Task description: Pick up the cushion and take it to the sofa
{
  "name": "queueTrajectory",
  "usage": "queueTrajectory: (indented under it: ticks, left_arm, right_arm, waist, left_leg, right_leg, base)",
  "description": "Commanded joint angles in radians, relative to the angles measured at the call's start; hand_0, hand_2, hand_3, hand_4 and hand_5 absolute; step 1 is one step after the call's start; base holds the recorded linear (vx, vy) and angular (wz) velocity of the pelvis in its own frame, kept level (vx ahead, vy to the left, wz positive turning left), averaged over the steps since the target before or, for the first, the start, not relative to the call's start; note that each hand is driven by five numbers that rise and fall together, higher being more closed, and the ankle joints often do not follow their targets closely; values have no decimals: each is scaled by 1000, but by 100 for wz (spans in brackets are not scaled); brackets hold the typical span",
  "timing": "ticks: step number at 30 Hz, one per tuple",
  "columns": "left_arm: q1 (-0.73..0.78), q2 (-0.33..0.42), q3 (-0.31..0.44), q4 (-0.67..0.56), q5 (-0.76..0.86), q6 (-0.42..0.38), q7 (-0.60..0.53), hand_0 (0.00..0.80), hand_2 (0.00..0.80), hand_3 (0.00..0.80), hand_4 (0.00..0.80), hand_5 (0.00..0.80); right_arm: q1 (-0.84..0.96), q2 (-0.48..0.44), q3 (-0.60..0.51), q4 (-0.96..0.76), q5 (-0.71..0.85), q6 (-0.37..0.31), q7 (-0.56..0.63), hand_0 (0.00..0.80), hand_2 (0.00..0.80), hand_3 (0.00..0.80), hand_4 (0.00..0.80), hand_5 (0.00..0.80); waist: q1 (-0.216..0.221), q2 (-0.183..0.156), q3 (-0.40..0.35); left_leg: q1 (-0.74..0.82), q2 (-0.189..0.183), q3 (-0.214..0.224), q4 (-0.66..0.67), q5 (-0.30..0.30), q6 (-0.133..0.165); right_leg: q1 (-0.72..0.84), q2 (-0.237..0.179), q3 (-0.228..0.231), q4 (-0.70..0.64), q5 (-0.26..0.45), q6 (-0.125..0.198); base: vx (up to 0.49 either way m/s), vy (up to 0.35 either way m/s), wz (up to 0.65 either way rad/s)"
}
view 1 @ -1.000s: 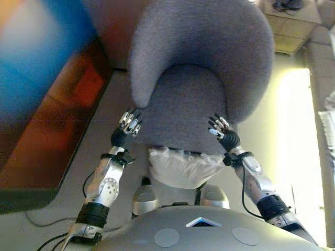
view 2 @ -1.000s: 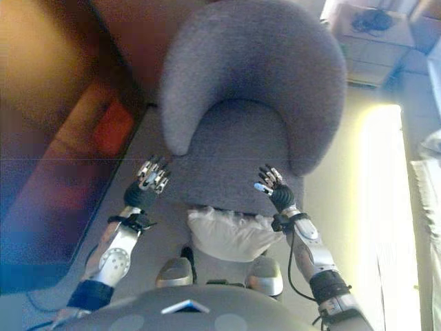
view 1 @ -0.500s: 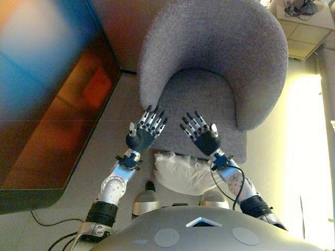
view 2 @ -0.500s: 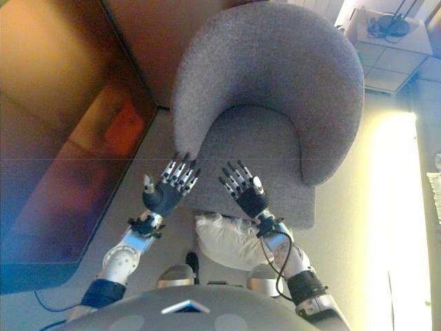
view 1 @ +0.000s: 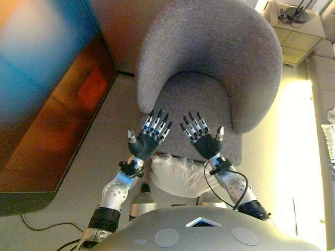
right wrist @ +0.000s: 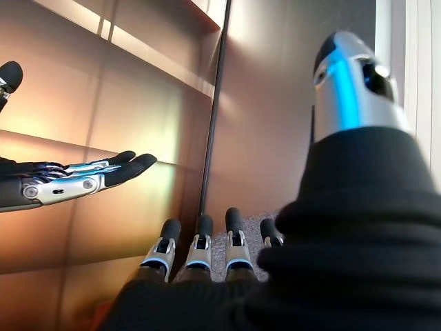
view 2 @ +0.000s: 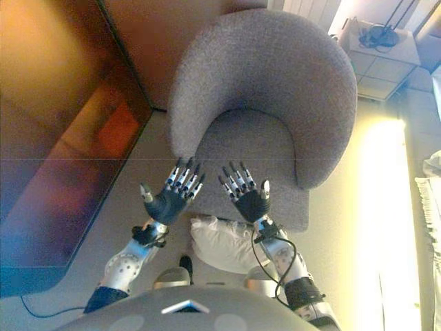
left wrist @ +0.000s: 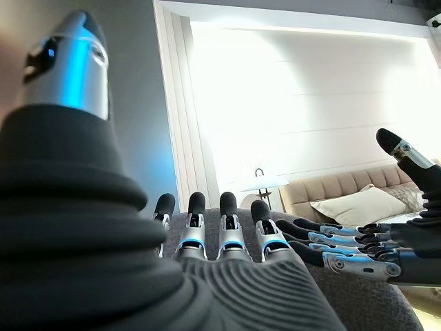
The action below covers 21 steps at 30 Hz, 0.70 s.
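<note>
The white cushion lies low in front of the grey armchair's seat, between my forearms and close to my body. It is in neither hand. My left hand and right hand are both open with straight, spread fingers. They are held side by side above the front of the seat, past the cushion. The left wrist view shows its straight fingers and the right hand beside them. The right wrist view shows its fingers and the left hand.
A dark brown cabinet or panel runs along the left. A white side table with cables stands at the back right. White cloth shows at the right edge. A beige sofa with a pale pillow shows far off.
Both hands have moved inward from the seat's sides to sit side by side over its front, fingers still spread. The camera has shifted slightly. The cushion has stayed where it was.
</note>
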Motion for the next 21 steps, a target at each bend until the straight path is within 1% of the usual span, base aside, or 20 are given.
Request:
queueTrajectory:
  ticks: [1,3,4,6,7,8,9,10,11,13,14,15,16,17,18,21]
  left_arm:
    - [-20,11,10,-9,-29,-17,-36,0,0,0,0,0]
    - [-13,13,9,-17,-17,-33,-8,0,0,0,0,0]
    - [-11,18,9,-17,3,-58,13,0,0,0,0,0]
    - [-10,40,8,-17,83,-143,75,0,0,0,0,0]
    - [-10,67,6,-20,165,-215,137,0,0,0,0,0]
    - [-12,85,3,-25,211,-254,187,0,0,0,0,0]
    - [-16,101,8,-32,276,-292,263,0,0,0,0,0]
    - [-17,104,10,-34,282,-293,276,0,0,0,0,0]
    - [-21,117,23,-36,363,-326,329,0,0,0,0,0]
    - [-27,141,29,-32,521,-378,446,0,0,0,0,0]
    - [-30,154,29,-23,610,-401,515,0,0,0,0,0]
    - [-36,166,29,-10,660,-407,558,0,0,0,0,0]
    - [-47,175,26,6,693,-407,601,0,0,0,0,0]
    - [-56,182,25,15,720,-408,629,0,0,0,0,0]
    - [-64,186,23,25,750,-410,641,0,0,0,0,0]
    - [-92,199,3,84,821,-419,671,0,0,0,0,0]
  right_arm:
    - [-17,11,-9,-36,33,10,33,0,0,0,0,0]
    - [-11,6,-2,-41,25,2,33,0,0,0,0,0]
    - [-9,2,0,-43,17,-3,29,0,0,0,0,0]
    - [-4,-9,7,-47,-50,-52,-3,0,0,0,0,0]
    - [-5,-32,14,-48,-151,-132,-65,0,0,0,0,0]
    - [-9,-48,18,-46,-230,-189,-124,0,0,0,0,0]
    - [-16,-66,16,-36,-337,-249,-196,0,0,0,0,0]
    - [-17,-69,17,-35,-350,-256,-204,0,0,0,0,0]
    - [-20,-87,15,-29,-431,-298,-245,0,0,0,0,0]
    - [-29,-118,15,-23,-544,-349,-325,0,0,0,0,0]
    - [-33,-133,17,-21,-630,-378,-370,0,0,0,0,0]
    - [-38,-148,19,-14,-706,-400,-415,0,0,0,0,0]
    - [-48,-168,23,2,-796,-413,-474,0,0,0,0,0]
    - [-58,-185,27,20,-854,-403,-544,0,0,0,0,0]
    - [-69,-195,25,48,-884,-406,-589,0,0,0,0,0]
    - [-95,-204,21,122,-935,-423,-668,0,0,0,0,0]
  waist:
    - [20,1,-16]
    - [20,2,-16]
    - [19,2,-15]
    - [20,2,-12]
    - [22,3,-10]
    - [24,2,-8]
    - [26,2,-4]
    - [27,2,-3]
    - [29,0,0]
    - [31,-4,6]
    - [31,-6,10]
    - [30,-8,13]
    - [30,-10,18]
    - [31,-12,24]
    - [32,-14,31]
    - [29,-13,53]
  left_leg:
    - [-26,65,13,43,-18,-17]
    - [-27,65,12,47,-20,-17]
    - [-27,65,12,48,-20,-18]
    - [-29,67,9,52,-20,-20]
    - [-31,68,4,58,-22,-21]
    - [-34,67,0,65,-24,-22]
    - [-37,66,-7,73,-25,-23]
    - [-38,66,-9,75,-26,-23]
    - [-41,66,-14,85,-30,-23]
    - [-50,66,-24,108,-37,-25]
    - [-55,67,-28,125,-42,-28]
    - [-61,68,-33,142,-46,-30]
    - [-71,67,-41,167,-53,-32]
    - [-82,66,-47,195,-61,-33]
    - [-95,65,-50,225,-70,-34]
    - [-113,69,-29,263,-82,-33]
  right_leg:
    - [-18,-52,29,42,8,38]
    - [-18,-51,32,41,7,37]
    - [-19,-50,34,42,7,36]
    - [-19,-48,34,43,6,34]
    - [-20,-46,34,43,5,33]
    - [-20,-45,35,43,5,32]
    - [-19,-44,38,43,5,30]
    - [-19,-43,38,43,5,29]
    - [-21,-42,41,45,3,27]
    - [-23,-40,48,51,0,22]
    - [-24,-38,52,57,-3,19]
    - [-26,-38,57,62,-5,16]
    - [-28,-38,63,71,-9,13]
    - [-31,-41,68,81,-11,10]
    - [-35,-47,69,93,-13,8]
    - [-41,-70,62,125,-15,15]
  base:
    - [32,-1,-5]
    - [9,0,-2]
    - [0,0,0]
    - [0,0,0]
    - [0,0,0]
    - [0,0,0]
    - [0,0,0]
    - [0,0,0]
    - [0,0,0]
    - [0,0,0]
    - [0,0,0]
    - [21,-3,-3]
    - [20,6,-6]
    - [10,10,-7]
    - [-1,14,-7]
    - [5,34,-2]
